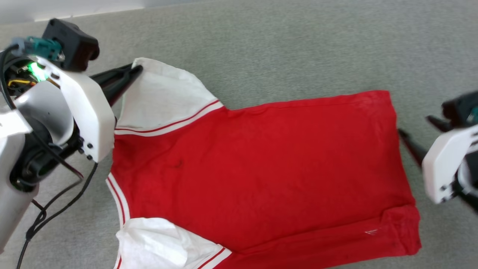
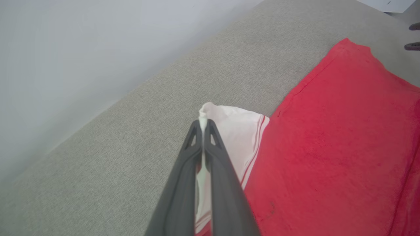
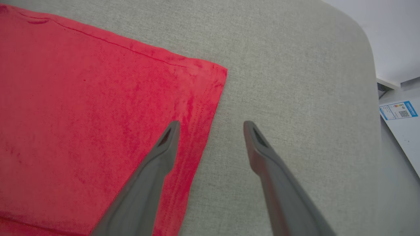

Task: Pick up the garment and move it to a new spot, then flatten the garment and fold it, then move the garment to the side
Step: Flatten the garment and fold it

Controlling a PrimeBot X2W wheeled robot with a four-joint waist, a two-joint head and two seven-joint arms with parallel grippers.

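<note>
The garment (image 1: 257, 168) lies spread on the grey fabric surface, plain red side up, white sleeves at the left, hem at the right. My left gripper (image 1: 137, 69) is shut on the far white sleeve's outer corner; in the left wrist view the white cloth (image 2: 236, 131) is pinched between the closed fingers (image 2: 183, 177). My right gripper (image 3: 211, 124) stands open over the hem's edge, one finger above the red cloth (image 3: 82, 108), the other above bare grey surface. In the head view the right gripper (image 1: 416, 136) sits just right of the hem. The near sleeve (image 1: 153, 243) is crumpled.
The grey fabric surface (image 1: 280, 48) stretches beyond the garment on all sides. Its edge borders a pale wall (image 2: 65, 49) on the left gripper's side. To the right of the surface's rounded edge lies a white sheet with a blue label (image 3: 398, 110).
</note>
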